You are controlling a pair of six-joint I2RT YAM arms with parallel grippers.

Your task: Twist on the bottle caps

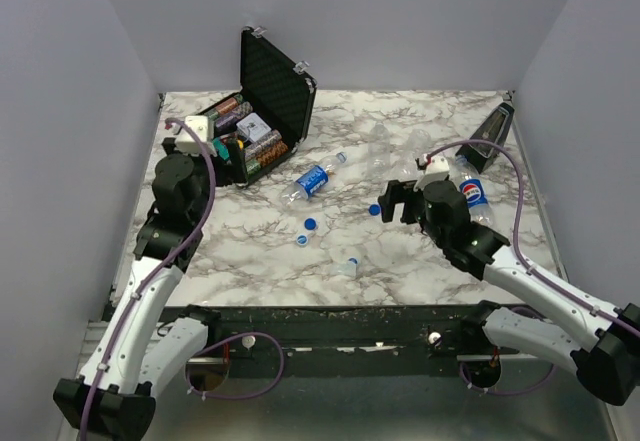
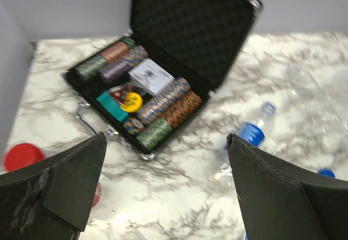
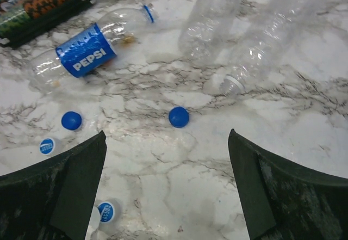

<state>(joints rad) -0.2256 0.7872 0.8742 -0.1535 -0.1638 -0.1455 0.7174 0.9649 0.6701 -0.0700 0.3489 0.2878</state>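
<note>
Two clear bottles [image 3: 209, 25] [image 3: 277, 33] lie uncapped side by side on the marble table [image 1: 420, 261], ahead of my right gripper [image 3: 167, 136]. That gripper hangs open over bare marble, and a blue cap [image 3: 179, 117] lies just beyond its fingertips. More blue caps [image 3: 71, 120] [image 3: 47, 146] [image 3: 107, 211] lie to its left. My left gripper [image 2: 166, 139] is open too, near the front of the poker case. A red cap [image 2: 23, 155] lies at its left. In the top view the right gripper [image 1: 393, 201] is mid-table and the left gripper [image 1: 228, 151] is by the case.
An open black case [image 1: 275, 86] full of poker chips stands at the back left. A Pepsi-labelled bottle [image 3: 84, 49] lies between the case and the caps, and another [image 1: 472, 193] lies beside the right arm. A dark object [image 1: 497, 124] stands at the back right.
</note>
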